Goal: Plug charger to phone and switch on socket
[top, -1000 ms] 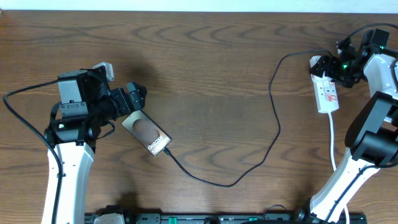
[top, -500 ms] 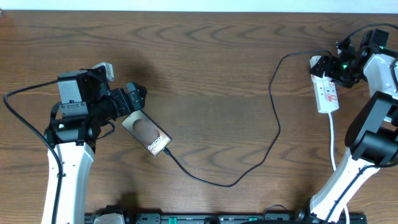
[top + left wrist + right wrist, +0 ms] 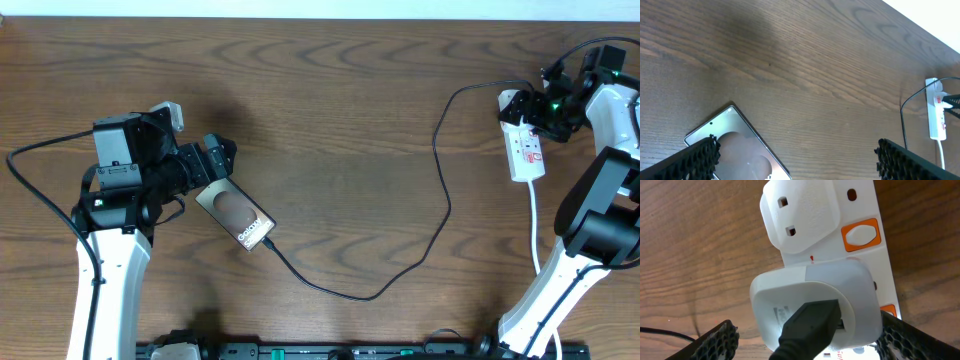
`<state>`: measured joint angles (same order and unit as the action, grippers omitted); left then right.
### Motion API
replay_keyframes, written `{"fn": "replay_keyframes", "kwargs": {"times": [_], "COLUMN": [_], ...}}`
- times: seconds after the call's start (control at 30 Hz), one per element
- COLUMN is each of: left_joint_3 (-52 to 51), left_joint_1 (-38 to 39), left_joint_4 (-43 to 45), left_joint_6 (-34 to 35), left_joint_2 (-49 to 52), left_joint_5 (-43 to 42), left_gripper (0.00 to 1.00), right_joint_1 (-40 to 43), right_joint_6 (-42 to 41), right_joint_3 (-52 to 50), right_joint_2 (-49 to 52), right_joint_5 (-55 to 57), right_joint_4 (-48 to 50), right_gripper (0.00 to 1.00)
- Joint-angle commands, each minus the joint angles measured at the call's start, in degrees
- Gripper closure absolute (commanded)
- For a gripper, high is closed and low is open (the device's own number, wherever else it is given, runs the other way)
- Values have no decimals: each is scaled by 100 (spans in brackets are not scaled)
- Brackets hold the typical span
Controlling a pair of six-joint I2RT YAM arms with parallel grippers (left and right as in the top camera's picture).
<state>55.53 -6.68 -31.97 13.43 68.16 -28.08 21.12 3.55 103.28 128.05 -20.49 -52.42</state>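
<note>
The phone [image 3: 237, 218] lies flat at the left, angled, with a darker oval patch; it also shows in the left wrist view [image 3: 735, 145]. The charger [image 3: 440, 200] runs as a thin black cable from the phone's lower end across the table to the socket [image 3: 525, 150]. My left gripper [image 3: 220, 162] is open well above the phone's upper end, its fingers wide apart [image 3: 800, 160]. My right gripper [image 3: 546, 106] is open over the socket's far end. Its fingers [image 3: 817, 340] straddle a white adapter [image 3: 815, 290] holding the charger's black plug [image 3: 812, 325]. An orange switch [image 3: 860, 235] sits on the socket [image 3: 860, 200].
The socket's thick white cord [image 3: 535, 225] runs toward the front edge beside the right arm. The charger cable loops across the table's middle right [image 3: 370, 295]. A black rail [image 3: 350, 350] lines the front edge. The socket also shows far right in the left wrist view [image 3: 936, 110].
</note>
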Motion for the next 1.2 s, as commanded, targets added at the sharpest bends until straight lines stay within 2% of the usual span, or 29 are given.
{"fn": "replay_keyframes", "kwargs": {"times": [0.0, 1.17], "left_joint_3": [96, 96], "left_joint_1": [13, 13], "left_joint_4": [-13, -13], "left_joint_6": [-98, -101], "left_joint_2": [33, 33], "left_joint_5": [76, 76], "left_gripper": [2, 1], "right_joint_1": [-35, -76], "right_joint_6": [13, -33], "right_joint_3": [-24, -387], "right_joint_2": [52, 52], "right_joint_5": [42, -562], "right_joint_4": [55, 101], "right_gripper": [15, 17]}}
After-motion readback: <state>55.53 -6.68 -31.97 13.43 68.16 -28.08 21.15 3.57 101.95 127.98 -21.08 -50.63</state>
